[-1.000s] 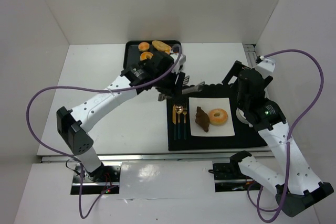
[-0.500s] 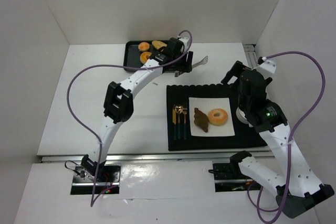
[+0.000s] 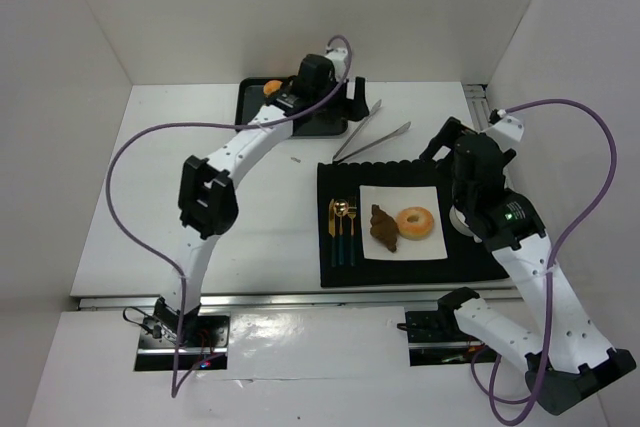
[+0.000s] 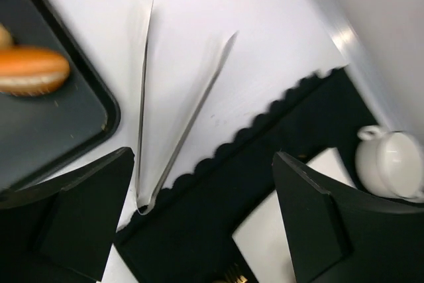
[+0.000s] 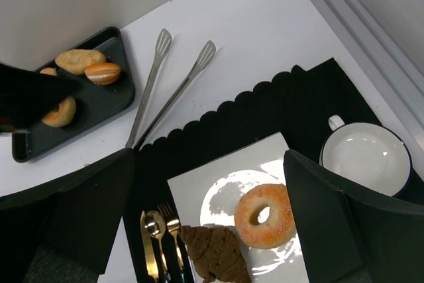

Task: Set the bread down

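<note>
A sugared donut (image 3: 415, 222) and a brown croissant (image 3: 384, 228) lie on the white square plate (image 3: 428, 245); both also show in the right wrist view, the donut (image 5: 267, 215) and the croissant (image 5: 212, 253). Several bread rolls (image 5: 79, 59) lie on the black tray (image 3: 250, 115) at the far side. Metal tongs (image 3: 372, 130) lie on the table between the tray and the placemat. My left gripper (image 3: 354, 105) hangs open and empty over the tongs (image 4: 182, 130). My right gripper (image 5: 211, 164) is open and empty above the plate.
A black scalloped placemat (image 3: 400, 172) holds the plate, gold cutlery (image 3: 343, 229) and a white cup (image 3: 462, 219). White walls enclose the table on three sides. A metal rail (image 3: 476, 102) runs along the right edge.
The left arm carried the tongs from the placemat's corner back toward the tray. The tongs now lie on the table and the left gripper is empty. The right arm has not moved.
</note>
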Available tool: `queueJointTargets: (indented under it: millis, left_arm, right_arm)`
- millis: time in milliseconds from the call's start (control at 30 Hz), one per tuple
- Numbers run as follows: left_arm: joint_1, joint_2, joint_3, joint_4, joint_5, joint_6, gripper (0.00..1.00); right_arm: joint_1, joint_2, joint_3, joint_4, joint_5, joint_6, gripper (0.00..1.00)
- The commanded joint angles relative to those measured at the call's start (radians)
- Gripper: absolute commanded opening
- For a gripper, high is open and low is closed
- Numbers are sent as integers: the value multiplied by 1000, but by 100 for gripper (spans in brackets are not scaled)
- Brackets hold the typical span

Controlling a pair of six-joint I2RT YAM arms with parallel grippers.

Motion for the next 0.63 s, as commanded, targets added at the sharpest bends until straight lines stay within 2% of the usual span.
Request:
queueJointTargets:
  millis: [0,200,267,400,467,600]
  left_arm:
    - [-4,-239,-25,59,21,45,99]
    - [-4,-507,-239,3,33,34,99]
    - [-4,-573,-340,-8,4,34,99]
    - [-4,-765,-554,2,-36,58,99]
    - [-4,-814,-706,55,-51,82,99]
    - [9,-850,-771,12,-54,34,99]
  right_arm:
    - [-2,17,-18,-4,1,20,100]
    - [-2,129,-27,-61,-18,60,100]
    - [-2,178,-17,-85,-4,83,100]
    - [-2,279,-3,-109,-71,93,100]
    - [-2,313,-3,-93,-97,94,100]
    - [-2,354,-24,-72,-124,93,100]
